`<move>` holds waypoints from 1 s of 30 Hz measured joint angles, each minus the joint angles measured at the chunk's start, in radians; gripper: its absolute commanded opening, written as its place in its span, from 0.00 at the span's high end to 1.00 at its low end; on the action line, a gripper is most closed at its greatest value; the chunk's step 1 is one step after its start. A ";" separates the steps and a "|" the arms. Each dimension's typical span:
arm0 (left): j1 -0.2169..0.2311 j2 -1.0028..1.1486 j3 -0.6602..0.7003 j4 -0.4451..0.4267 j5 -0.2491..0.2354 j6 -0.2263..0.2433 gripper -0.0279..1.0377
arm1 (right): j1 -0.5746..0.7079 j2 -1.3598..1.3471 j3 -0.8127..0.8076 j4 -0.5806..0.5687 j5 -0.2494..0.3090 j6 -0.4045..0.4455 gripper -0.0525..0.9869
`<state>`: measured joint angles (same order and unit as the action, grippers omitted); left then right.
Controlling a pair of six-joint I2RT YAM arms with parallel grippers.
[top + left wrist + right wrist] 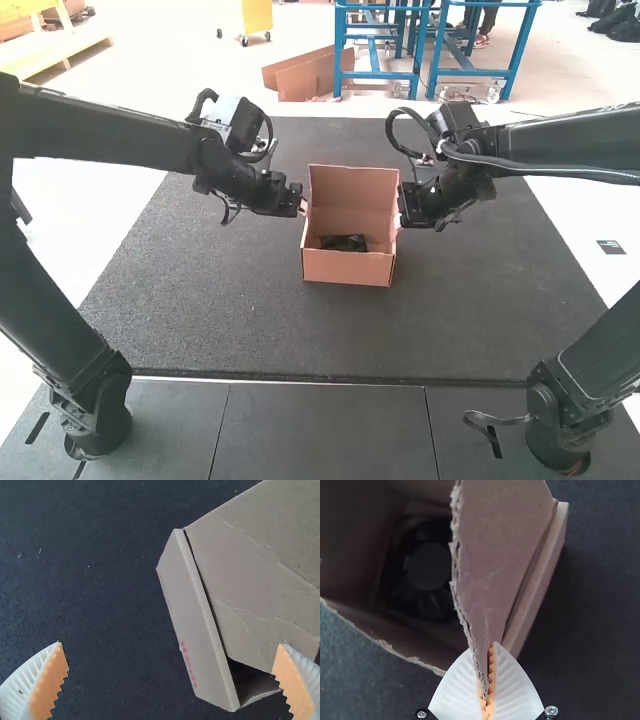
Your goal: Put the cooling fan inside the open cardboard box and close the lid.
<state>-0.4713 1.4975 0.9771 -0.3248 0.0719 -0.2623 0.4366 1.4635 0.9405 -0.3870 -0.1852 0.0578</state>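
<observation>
Newbie: Status check on the fan-in-box job, anyone? Going left to right in the high view, I've got the left hand [288, 197] just beside the left edge of the cardboard box [348, 262], which sits on the dark mat [200, 290] over the table. Can't judge its fingers from up there.

Regular: Left wrist view sorts that. Its orange pads [50, 680] are spread wide and gripping nothing, with the box's outer wall in the gap between them. Touching or not, I can't say. The cooling fan [345, 242] is already down inside the box, so I'd call the putting-in part done and we're on the closing step. The lid [350, 188] stands upright at the far side. At the box's right, the right hand [404, 212] is pinched tight on a side flap [495, 555].

Newbie: So what's next?

Regular: My guess is the left hand needs a matching grip on its side. Then both flaps get tucked inward and the lid folds forward and down over the fan. Pull unevenly and the box probably skews or slides on the mat.

Newbie: Overhead, the fan's just a dark patch to me.

Regular: Right wrist view gives you the hub and blades lying flat at the bottom, plus the flap's ragged edge. The high view is where you see the lid upright and both hands flanking the box.
</observation>
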 measured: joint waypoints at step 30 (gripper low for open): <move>0.026 -0.036 0.096 0.043 -0.034 0.003 0.06 | -0.001 -0.112 0.025 -0.026 0.017 -0.013 0.07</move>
<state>-0.4454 1.4616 1.0729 -0.2817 0.0383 -0.2588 0.4355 1.3514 0.9653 -0.4129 -0.1684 0.0452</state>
